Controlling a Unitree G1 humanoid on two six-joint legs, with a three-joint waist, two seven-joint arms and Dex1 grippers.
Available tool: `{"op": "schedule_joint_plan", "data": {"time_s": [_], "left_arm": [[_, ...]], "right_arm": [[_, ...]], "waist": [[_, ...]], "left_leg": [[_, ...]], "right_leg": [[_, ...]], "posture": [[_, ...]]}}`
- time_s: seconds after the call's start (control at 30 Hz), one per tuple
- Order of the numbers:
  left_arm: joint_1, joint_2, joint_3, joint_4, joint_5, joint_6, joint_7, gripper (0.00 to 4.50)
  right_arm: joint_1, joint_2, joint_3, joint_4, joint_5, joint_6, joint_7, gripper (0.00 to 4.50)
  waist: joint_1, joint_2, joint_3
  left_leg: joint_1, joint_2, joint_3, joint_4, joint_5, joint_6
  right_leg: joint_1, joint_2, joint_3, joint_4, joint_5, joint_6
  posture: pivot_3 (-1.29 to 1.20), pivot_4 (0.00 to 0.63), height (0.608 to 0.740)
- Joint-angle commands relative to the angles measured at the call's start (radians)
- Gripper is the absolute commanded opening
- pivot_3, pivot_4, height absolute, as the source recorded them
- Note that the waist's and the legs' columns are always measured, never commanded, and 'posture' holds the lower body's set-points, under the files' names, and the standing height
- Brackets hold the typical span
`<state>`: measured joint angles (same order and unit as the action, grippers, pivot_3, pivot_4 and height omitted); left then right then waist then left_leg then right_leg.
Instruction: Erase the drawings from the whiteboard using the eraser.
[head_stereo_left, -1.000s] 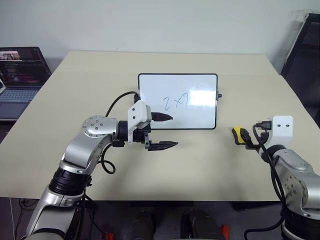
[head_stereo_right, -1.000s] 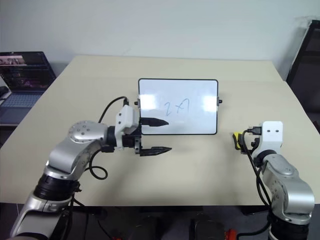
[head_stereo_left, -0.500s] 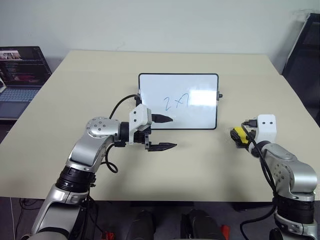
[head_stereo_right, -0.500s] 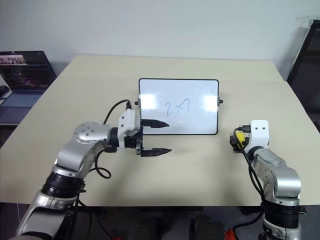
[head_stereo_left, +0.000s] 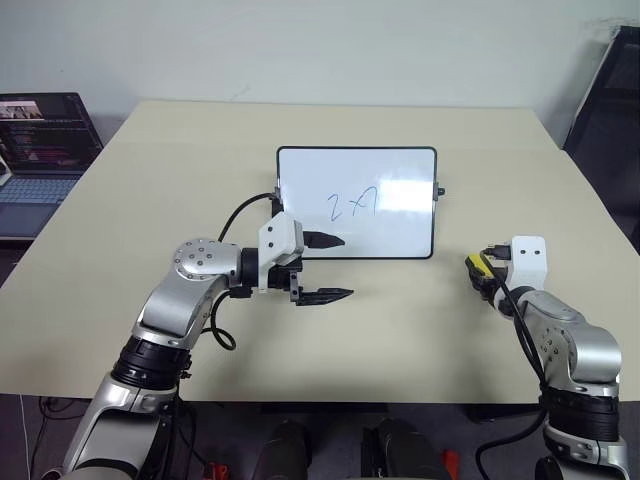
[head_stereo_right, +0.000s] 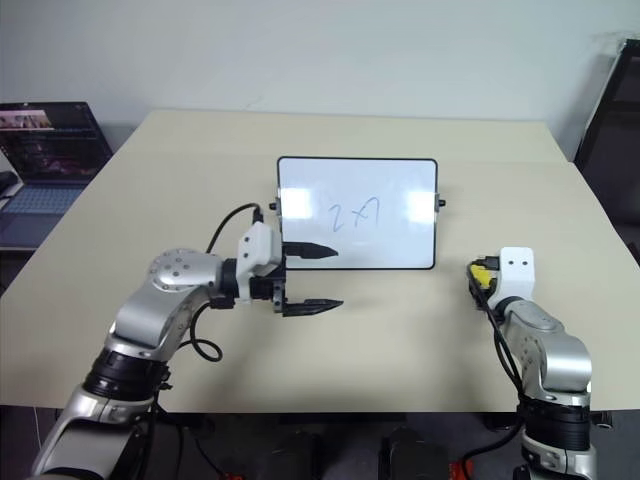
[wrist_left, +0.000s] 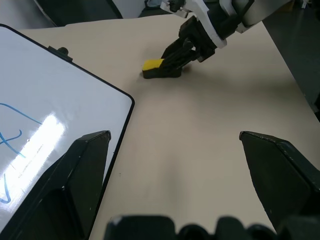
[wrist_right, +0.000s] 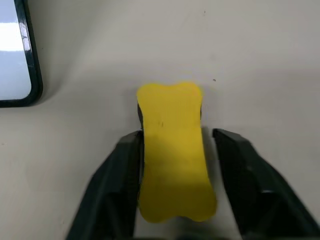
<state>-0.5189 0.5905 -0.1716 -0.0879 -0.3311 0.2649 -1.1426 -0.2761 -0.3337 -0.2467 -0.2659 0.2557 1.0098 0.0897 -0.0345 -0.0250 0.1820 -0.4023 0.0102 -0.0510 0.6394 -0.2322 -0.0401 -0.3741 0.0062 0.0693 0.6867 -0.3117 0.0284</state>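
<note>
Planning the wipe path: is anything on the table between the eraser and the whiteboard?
Nothing visible: bare table separates the eraser from the whiteboard. The left gripper hovers at the board's opposite corner.

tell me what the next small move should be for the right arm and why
Probably finish closing the right tool on the eraser and lift it slightly. The eraser lies on the table between its fingers, one touching, the other with a small gap. The drawings are still on the whiteboard.
</note>
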Motion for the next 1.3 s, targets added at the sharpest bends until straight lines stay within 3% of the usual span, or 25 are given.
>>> {"op": "schedule_joint_plan", "data": {"time_s": [0.03,0.37,0.57,0.67,0.77,1.0,1.3], "left_arm": [[0.004,0.002,0.009,-0.048,-0.001,0.0,0.011,4.5],[0.052,0.0,0.064,-0.107,0.003,0.122,0.166,4.5],[0.079,0.022,0.09,-0.119,0.047,0.212,0.284,4.5],[0.067,0.028,0.089,-0.111,0.058,0.25,0.314,4.5],[0.047,0.032,0.085,-0.089,0.075,0.258,0.333,4.5],[-0.005,0.029,0.082,-0.053,0.098,0.286,0.366,4.5],[-0.039,0.051,0.029,-0.108,0.129,0.391,0.376,4.5]], "right_arm": [[0.0,-0.009,0.001,-0.011,-0.004,-0.023,0.012,1.17],[0.027,-0.049,0.019,-0.107,-0.001,-0.093,0.069,1.13],[0.033,-0.138,0.142,-0.317,0.026,-0.131,0.201,1.13],[-0.061,-0.182,0.23,-0.329,-0.001,-0.145,0.239,1.13],[-0.206,-0.184,0.338,-0.252,-0.053,-0.167,0.252,1.13],[-0.488,-0.073,0.482,0.073,-0.145,-0.225,0.261,1.12],[-0.649,-0.036,0.576,0.37,-0.269,-0.389,0.33,1.12]], "waist": [[0.0,0.0,0.0],[0.0,0.0,0.0],[-0.006,0.0,0.0],[-0.007,0.0,0.0],[-0.013,0.0,0.001],[-0.014,0.0,0.001],[-0.012,0.0,0.001]], "left_leg": [[0.0,0.0,0.0,0.0,0.0,0.0],[0.0,0.0,0.0,0.0,0.0,0.0],[0.0,0.001,-0.001,0.0,0.0,0.0],[0.0,0.0,-0.001,0.001,0.0,0.0],[0.001,0.001,0.0,0.001,0.0,0.0],[0.0,0.0,-0.001,0.001,0.0,0.0],[-0.015,-0.001,-0.002,0.004,0.0,0.0]], "right_leg": [[0.0,0.0,0.0,0.0,0.0,0.0],[0.0,0.0,0.0,0.0,0.0,0.0],[0.0,0.0,0.0,0.0,0.0,0.0],[0.0,0.0,-0.001,0.0,0.0,0.0],[0.0,0.0,-0.001,0.0,0.0,0.001],[0.0,-0.001,-0.001,0.001,0.0,0.0],[-0.016,-0.006,-0.005,0.005,0.0,0.0]], "posture": [[0.0,0.15,0.74],[0.0,0.15,0.74],[0.0,0.15,0.74],[0.0,0.15,0.74],[0.0,0.15,0.74],[0.0,0.15,0.74],[0.0,0.15,0.74]]}}
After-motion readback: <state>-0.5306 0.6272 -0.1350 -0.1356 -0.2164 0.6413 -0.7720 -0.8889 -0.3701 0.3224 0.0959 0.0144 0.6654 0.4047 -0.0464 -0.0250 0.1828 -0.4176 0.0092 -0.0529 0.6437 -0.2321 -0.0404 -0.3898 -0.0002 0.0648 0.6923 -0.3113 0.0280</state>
